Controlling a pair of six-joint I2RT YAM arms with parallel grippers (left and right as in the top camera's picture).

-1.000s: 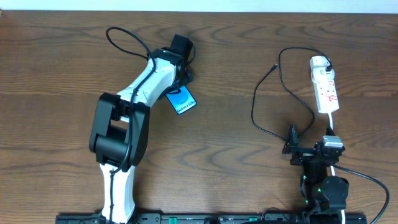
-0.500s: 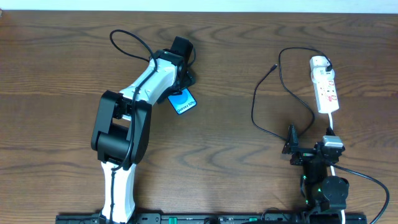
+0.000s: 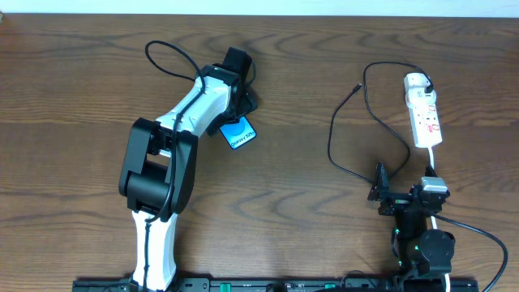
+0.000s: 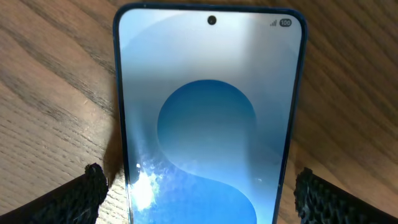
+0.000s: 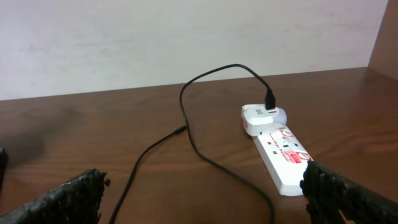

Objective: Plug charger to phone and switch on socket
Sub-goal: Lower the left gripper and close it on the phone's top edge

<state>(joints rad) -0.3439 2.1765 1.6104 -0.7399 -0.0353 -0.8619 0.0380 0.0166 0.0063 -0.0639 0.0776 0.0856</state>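
Left claw [image 4: 205,190]: wide open, one finger on each side of the phone [image 4: 208,124], straddling its lower half. From the left wrist cam I can't tell whether either pad touches the phone's edge. There's a thin gap on the left, and the right side is too close to call. Not clamped.

Phone: flat on the table [image 3: 308,227], left of centre, screen up and lit blue. Overhead it sits at an angle, its upper end tucked under the left arm's wrist. Nothing visible at the phone's edges that show; the bottom edge is out of the wrist frame.

Right claw [image 5: 205,196]: wide open, nothing between the fingers. Arm folded at the near right edge, well short of the socket [image 3: 425,118].

Socket: white strip on the far right of the table, long axis running away from the robot, red markings on top. Switch position not readable at this resolution. White adapter [image 3: 417,81] sits at its far end.

Charger [image 3: 329,142]: black cable plugged into the adapter, looping left, back toward the right arm, then out again. Free connector [image 3: 359,85] lies loose on the table left of the socket. It's well apart from the phone.

Right wrist cam confirms the cable is seated in the adapter and the rest lies slack on the wood.
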